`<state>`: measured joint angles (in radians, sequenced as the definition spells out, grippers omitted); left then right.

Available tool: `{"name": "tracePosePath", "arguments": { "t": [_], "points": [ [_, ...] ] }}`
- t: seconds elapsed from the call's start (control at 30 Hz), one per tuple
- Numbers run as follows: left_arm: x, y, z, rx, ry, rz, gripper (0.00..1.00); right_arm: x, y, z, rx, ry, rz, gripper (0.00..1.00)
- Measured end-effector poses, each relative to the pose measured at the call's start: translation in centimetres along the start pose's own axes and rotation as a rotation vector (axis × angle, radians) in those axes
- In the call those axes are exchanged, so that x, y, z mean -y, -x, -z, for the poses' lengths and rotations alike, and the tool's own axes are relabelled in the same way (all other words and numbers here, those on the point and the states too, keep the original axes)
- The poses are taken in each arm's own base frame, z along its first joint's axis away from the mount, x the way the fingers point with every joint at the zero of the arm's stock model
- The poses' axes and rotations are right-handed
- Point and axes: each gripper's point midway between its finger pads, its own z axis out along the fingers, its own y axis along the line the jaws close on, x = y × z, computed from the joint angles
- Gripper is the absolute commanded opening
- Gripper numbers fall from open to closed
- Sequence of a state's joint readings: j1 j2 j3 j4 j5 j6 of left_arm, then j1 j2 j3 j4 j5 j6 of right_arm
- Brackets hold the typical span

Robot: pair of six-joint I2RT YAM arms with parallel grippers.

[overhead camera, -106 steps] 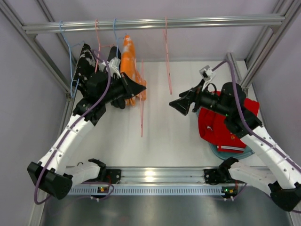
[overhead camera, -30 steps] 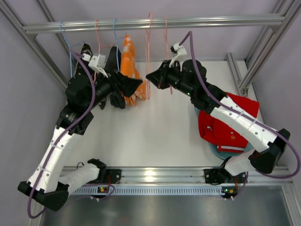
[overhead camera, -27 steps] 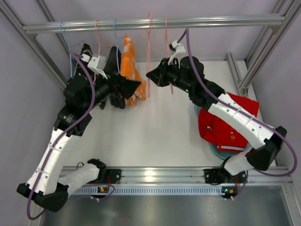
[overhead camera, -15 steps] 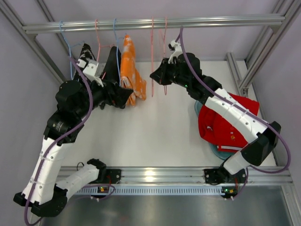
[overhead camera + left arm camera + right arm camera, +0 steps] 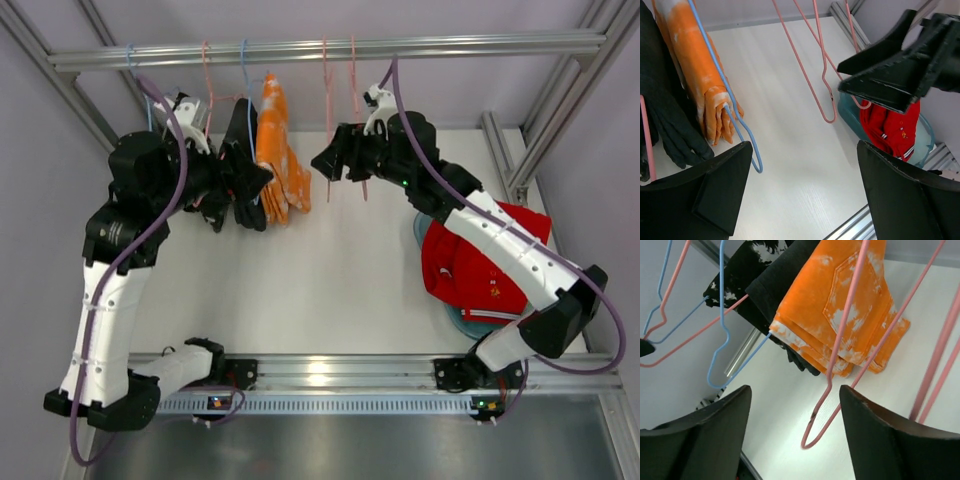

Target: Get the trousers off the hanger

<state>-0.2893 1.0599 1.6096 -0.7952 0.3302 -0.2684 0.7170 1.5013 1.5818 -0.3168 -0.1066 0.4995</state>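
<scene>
Orange trousers with white markings [image 5: 278, 150] [image 5: 840, 305] [image 5: 695, 75] hang folded over a blue hanger [image 5: 727, 105] on the top rail [image 5: 330, 48]. Red trousers [image 5: 470, 265] [image 5: 890, 125] lie in a teal basin [image 5: 490, 322] at the right. My right gripper [image 5: 318, 162] [image 5: 795, 390] is open. The lower loop of an empty pink hanger [image 5: 832, 375] [image 5: 327, 120] dangles free in front of its fingers. My left gripper [image 5: 262, 180] [image 5: 805, 150] is wide open, high beside the orange trousers, with nothing between its fingers.
Black trousers [image 5: 240, 160] [image 5: 665, 115] and a black-and-white garment [image 5: 740, 270] hang left of the orange pair. A second empty pink hanger [image 5: 355, 120] and further blue and pink hangers [image 5: 140, 100] hang on the rail. Frame posts [image 5: 545, 110] flank the table.
My right gripper has closed, opened again and let go of the pink hanger, which now hangs on the rail. My left arm has drawn back to the left and has opened.
</scene>
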Motion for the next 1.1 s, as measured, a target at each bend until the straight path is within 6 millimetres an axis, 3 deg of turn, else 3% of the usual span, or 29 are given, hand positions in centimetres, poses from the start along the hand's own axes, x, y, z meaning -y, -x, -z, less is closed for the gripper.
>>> {"name": "tracePosePath", "arguments": {
  "t": [0.2, 0.5, 0.7, 0.87, 1.0, 1.1],
  "points": [
    [-1.8, 1.1, -2.5, -0.052, 0.020, 0.126, 0.85, -1.3, 2.1, 3.3, 0.064, 0.026, 0.037, 0.89],
    [-4.5, 1.3, -5.7, -0.085, 0.090, 0.210, 0.80, -2.8, 4.5, 7.8, 0.158, 0.067, 0.116, 0.99],
    [-5.3, 1.7, -7.3, -0.033, 0.092, 0.215, 0.77, -3.3, 5.2, 9.2, 0.186, 0.079, 0.156, 0.99],
    [-6.5, 0.5, -9.2, -0.034, 0.100, 0.262, 0.69, -3.8, 5.8, 10.6, 0.209, 0.098, 0.177, 0.99],
    [-7.1, 0.5, -10.6, -0.006, 0.083, 0.319, 0.53, -3.9, 5.7, 11.2, 0.217, 0.103, 0.185, 0.99],
    [-7.3, 0.4, -11.4, 0.031, 0.055, 0.352, 0.47, -3.7, 5.2, 11.0, 0.204, 0.102, 0.184, 1.00]
  ]
}}
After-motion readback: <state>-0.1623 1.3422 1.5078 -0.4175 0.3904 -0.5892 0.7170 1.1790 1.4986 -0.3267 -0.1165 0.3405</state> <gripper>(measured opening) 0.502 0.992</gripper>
